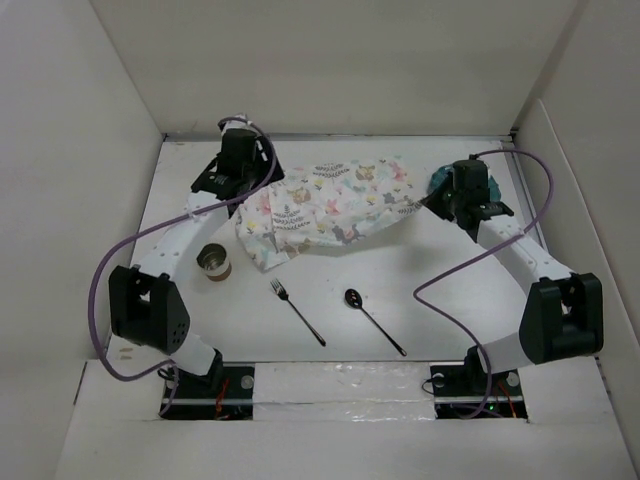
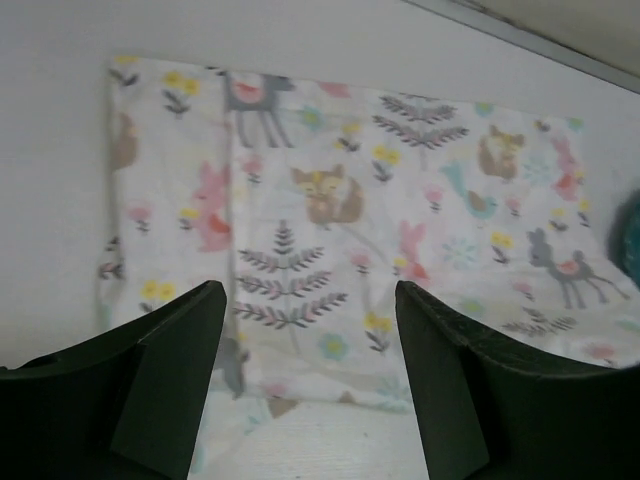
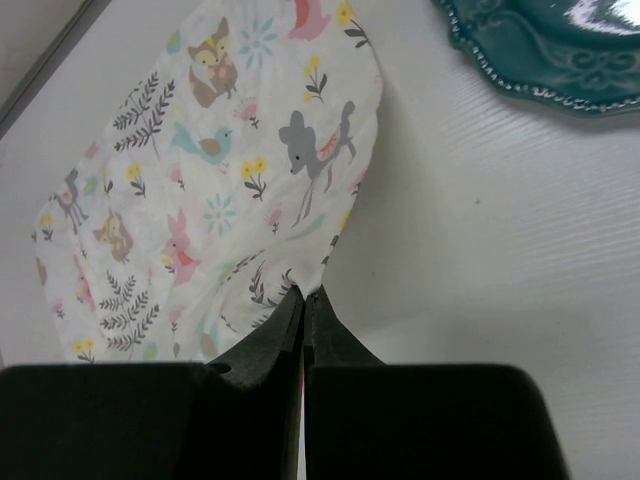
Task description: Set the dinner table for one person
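Pinching an edge of the placemat [image 1: 330,205] with fingers pressed together, the right gripper [image 3: 303,292] sits near the teal plate [image 3: 540,50], while the left gripper [image 2: 310,290] hangs spread apart over that cloth and a tin cup [image 1: 213,263], its inside too small to read, stands on the white dinner table [image 1: 450,300] underlying everything.

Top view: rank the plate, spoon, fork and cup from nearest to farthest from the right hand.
From the right hand:
1. plate, just beside it, far right.
2. spoon, near side, right of centre.
3. fork, near side, left of the spoon.
4. cup, far over on the left.
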Robot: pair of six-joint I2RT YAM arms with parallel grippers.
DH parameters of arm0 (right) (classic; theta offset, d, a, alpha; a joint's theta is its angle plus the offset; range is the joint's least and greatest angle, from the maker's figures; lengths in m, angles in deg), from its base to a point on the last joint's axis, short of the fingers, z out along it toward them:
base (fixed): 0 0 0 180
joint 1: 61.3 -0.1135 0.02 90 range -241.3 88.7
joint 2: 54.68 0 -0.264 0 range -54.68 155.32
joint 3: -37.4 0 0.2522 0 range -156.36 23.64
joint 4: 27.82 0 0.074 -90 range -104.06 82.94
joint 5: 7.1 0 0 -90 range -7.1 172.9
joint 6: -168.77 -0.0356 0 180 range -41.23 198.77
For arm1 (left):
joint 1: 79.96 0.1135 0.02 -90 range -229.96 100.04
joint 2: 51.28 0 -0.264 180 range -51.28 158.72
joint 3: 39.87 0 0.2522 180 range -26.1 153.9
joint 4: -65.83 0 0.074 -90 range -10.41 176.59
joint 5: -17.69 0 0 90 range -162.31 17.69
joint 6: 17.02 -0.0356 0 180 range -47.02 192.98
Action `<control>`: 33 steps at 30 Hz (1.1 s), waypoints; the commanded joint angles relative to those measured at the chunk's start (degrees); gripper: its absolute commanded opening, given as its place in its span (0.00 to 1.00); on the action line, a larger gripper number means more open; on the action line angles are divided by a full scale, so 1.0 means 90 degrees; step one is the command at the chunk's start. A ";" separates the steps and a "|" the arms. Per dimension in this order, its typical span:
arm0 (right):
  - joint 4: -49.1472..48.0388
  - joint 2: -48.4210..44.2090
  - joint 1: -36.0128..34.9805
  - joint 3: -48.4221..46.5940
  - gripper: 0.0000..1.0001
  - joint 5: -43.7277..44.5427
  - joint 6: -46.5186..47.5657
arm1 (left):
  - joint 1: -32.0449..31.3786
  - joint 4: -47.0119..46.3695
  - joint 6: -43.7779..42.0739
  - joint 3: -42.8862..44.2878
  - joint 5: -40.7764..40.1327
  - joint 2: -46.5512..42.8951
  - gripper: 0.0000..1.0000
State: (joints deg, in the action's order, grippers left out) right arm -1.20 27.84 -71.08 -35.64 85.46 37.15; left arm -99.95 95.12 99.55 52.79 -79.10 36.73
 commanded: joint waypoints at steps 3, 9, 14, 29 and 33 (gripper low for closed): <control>-0.0218 -0.0243 0.0413 -0.0239 0.00 -0.0196 0.0201 | 0.0775 0.0452 -0.0236 -0.0174 -0.0350 0.0903 0.67; -0.0247 -0.0175 0.0559 -0.0336 0.00 -0.0597 0.0260 | 0.0903 0.0921 -0.0472 0.0784 -0.0330 0.2320 0.65; -0.0335 -0.0136 0.0559 -0.0288 0.00 -0.0793 0.0279 | 0.0961 0.0755 -0.0481 0.1165 0.0079 0.2974 0.63; -0.0218 -0.0282 0.0325 0.0414 0.00 -0.0725 0.0250 | 0.1216 0.3135 -0.1379 0.5469 -0.0768 0.3843 0.00; -0.0160 -0.0283 0.0266 0.0757 0.00 -0.0579 0.0270 | 0.0612 0.3060 -0.1468 0.5834 -0.1159 0.4302 0.05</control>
State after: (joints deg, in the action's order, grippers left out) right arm -2.03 26.83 -68.31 -30.07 78.27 38.92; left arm -89.70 116.37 88.95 104.22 -85.42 72.51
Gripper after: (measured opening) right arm 0.022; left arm 0.036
